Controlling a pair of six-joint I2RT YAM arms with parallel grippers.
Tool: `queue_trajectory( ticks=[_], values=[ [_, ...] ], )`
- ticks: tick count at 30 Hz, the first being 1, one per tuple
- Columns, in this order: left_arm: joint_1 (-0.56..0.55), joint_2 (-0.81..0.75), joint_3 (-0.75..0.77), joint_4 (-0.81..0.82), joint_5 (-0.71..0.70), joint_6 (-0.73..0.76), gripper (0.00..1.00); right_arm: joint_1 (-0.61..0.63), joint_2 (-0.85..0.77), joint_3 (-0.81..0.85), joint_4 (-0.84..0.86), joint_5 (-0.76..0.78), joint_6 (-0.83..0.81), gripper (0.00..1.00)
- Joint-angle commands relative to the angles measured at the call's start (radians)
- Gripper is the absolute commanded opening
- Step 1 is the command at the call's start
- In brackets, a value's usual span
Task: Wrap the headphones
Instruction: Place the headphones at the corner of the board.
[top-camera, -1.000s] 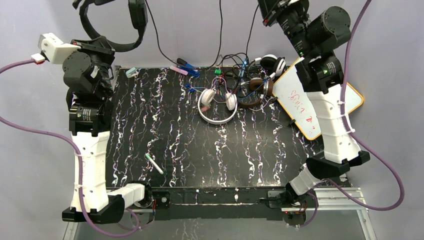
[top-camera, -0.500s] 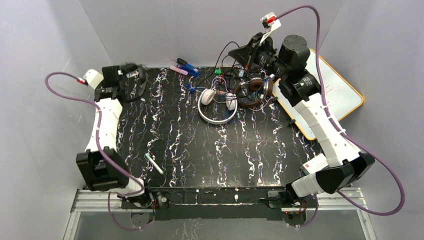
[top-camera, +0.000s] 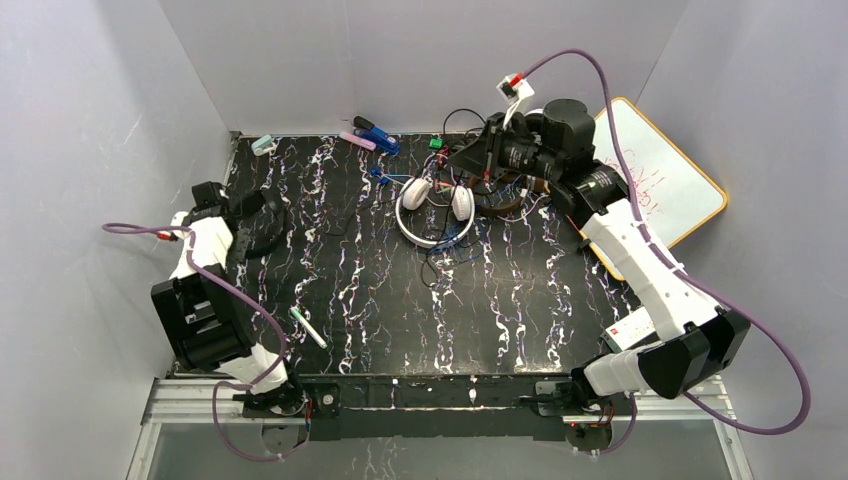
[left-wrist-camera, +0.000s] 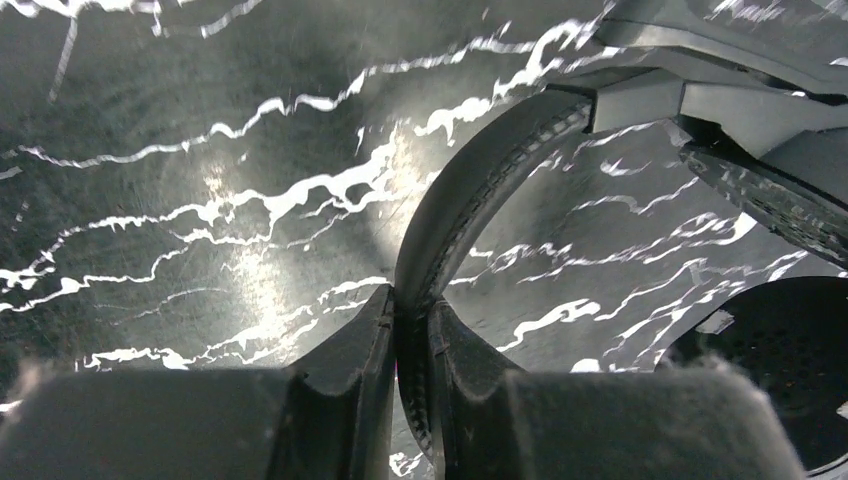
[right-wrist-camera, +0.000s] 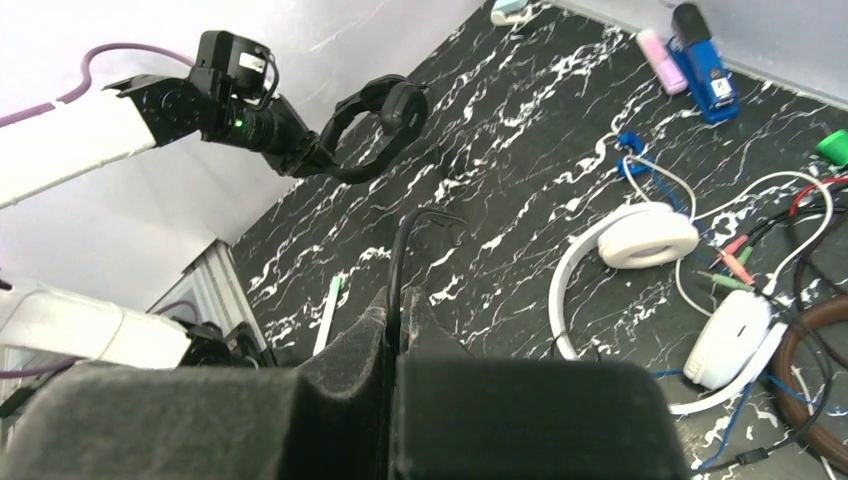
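My left gripper (left-wrist-camera: 412, 318) is shut on the thin headband of the black headphones (left-wrist-camera: 470, 190), held low over the table's left side (top-camera: 266, 222); one black ear cup (left-wrist-camera: 790, 370) shows to the right. My right gripper (right-wrist-camera: 396, 305) is shut on a thin black cord (right-wrist-camera: 418, 214) that arcs up from its tips. In the top view it hovers (top-camera: 465, 158) over the cable tangle at the back. White headphones (top-camera: 435, 205) lie flat beside it. Brown headphones (right-wrist-camera: 812, 350) lie to their right, partly hidden under the right arm in the top view.
A whiteboard (top-camera: 665, 190) leans off the right edge. A blue stapler (top-camera: 378, 135), a pink marker (top-camera: 357, 141) and a pale clip (top-camera: 263, 144) lie along the back. A green-and-white pen (top-camera: 308, 327) lies front left. Loose coloured cables (right-wrist-camera: 740, 265) tangle around the white headphones.
Both arms came down from high above the table. The left brought the black headphones down to the left side. The right dropped with the cord over the cable pile.
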Motion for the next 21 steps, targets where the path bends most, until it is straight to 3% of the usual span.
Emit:
queue_trajectory(
  ticks=[1, 4, 5, 6, 8, 9, 13, 17, 19, 21],
  values=[
    [-0.008, -0.009, -0.06, 0.051, 0.094, -0.01, 0.12, 0.018, -0.004, -0.017, 0.017, -0.041, 0.021, 0.01],
    [-0.01, -0.02, -0.108, 0.06, 0.129, 0.021, 0.18, 0.033, 0.005, -0.029, 0.019, -0.034, 0.025, 0.01],
    [-0.01, -0.024, -0.116, 0.047, 0.122, 0.027, 0.35, 0.038, 0.01, -0.032, 0.021, -0.032, 0.026, 0.01],
    [-0.01, -0.027, -0.111, 0.025, 0.106, 0.041, 0.58, 0.045, 0.017, -0.033, 0.024, -0.029, 0.025, 0.01],
    [-0.01, -0.047, -0.093, 0.006, 0.106, 0.085, 0.88, 0.055, 0.034, -0.026, 0.032, -0.015, 0.025, 0.01],
    [-0.01, -0.06, -0.081, -0.004, 0.113, 0.107, 0.96, 0.059, 0.046, -0.016, 0.033, -0.01, 0.026, 0.01],
    [-0.059, -0.159, -0.029, -0.037, 0.147, 0.18, 0.98, 0.061, 0.1, 0.049, 0.026, 0.002, 0.036, 0.01],
    [-0.233, -0.31, -0.005, 0.011, 0.154, 0.269, 0.98, 0.06, 0.15, 0.119, 0.012, 0.031, 0.052, 0.01],
    [-0.299, -0.387, -0.019, 0.083, 0.313, 0.329, 0.98, 0.062, 0.167, 0.148, 0.001, 0.047, 0.058, 0.01],
    [-0.309, -0.453, -0.068, 0.217, 0.542, 0.36, 0.92, 0.061, 0.177, 0.164, -0.003, 0.056, 0.06, 0.01]
  ],
)
